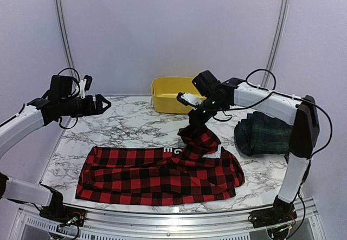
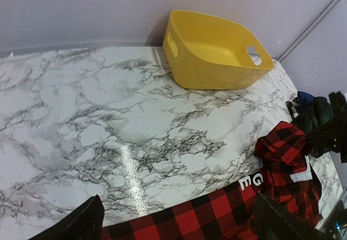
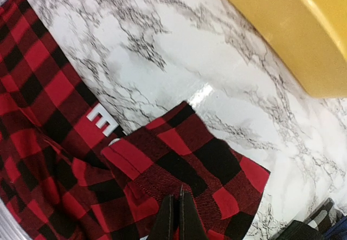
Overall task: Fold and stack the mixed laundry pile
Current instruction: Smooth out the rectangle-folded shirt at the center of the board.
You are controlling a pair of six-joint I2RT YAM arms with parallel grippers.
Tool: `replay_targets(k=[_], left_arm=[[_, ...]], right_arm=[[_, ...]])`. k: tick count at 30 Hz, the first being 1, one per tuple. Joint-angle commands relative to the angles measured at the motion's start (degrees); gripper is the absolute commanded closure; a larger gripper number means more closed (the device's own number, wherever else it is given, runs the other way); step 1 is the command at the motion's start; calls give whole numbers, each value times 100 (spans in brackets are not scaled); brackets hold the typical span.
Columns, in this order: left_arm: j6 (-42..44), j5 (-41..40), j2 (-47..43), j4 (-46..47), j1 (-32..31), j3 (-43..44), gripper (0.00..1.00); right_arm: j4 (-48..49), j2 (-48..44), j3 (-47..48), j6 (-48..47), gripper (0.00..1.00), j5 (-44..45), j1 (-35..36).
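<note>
A red-and-black checked garment [image 1: 157, 176] with white letters lies spread along the table's front. Its back right corner is pulled up off the marble. My right gripper [image 1: 198, 114] is shut on that raised checked cloth [image 3: 184, 159], its two fingers pressed together over a fold [image 3: 174, 213]. A dark green-navy tartan garment [image 1: 264, 134] lies folded at the right edge, also showing at the right of the left wrist view [image 2: 320, 118]. My left gripper [image 1: 103, 104] hangs open above the table's back left, its finger [image 2: 76, 225] dark at the frame's bottom with nothing between.
A yellow plastic tub [image 1: 171, 95] stands at the back centre against the wall, close behind my right gripper. Bare marble table [image 1: 130, 126] lies between the tub and the checked garment. The right arm's base stands by the tartan garment.
</note>
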Motion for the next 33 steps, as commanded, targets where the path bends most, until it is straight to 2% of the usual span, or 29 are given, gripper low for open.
replay_targets(k=[1, 5, 9, 16, 20, 26, 28, 31, 33], left_arm=[[790, -541, -419, 17, -684, 317, 1], [1257, -775, -558, 142, -1592, 334, 1], [2094, -1324, -567, 276, -2739, 361, 1], [2408, -2344, 297, 414, -4373, 901, 1], [2445, -2721, 931, 637, -4843, 1114, 4], [2704, -2956, 1390, 1728, -4904, 987, 6], [3013, -2947, 1616, 1841, -4902, 1095, 13], [3131, -2811, 1900, 1773, -4902, 1428, 29], [3164, -2596, 2005, 1769, -4902, 1616, 44]], right_arm=[[-351, -533, 393, 465, 100, -1181, -112], [-339, -771, 334, 897, 100, -1875, -122], [-231, -949, 271, 1395, 100, -2370, -127], [151, -1294, 252, 2181, 100, -2732, 31], [218, -1421, 206, 2341, 100, -2760, 137], [233, -1620, 66, 2439, 100, -2796, 240], [246, -1689, 15, 2453, 100, -2855, 255], [251, -1764, -27, 2471, 100, -2913, 267], [277, -1802, -44, 2488, 100, -2966, 274]])
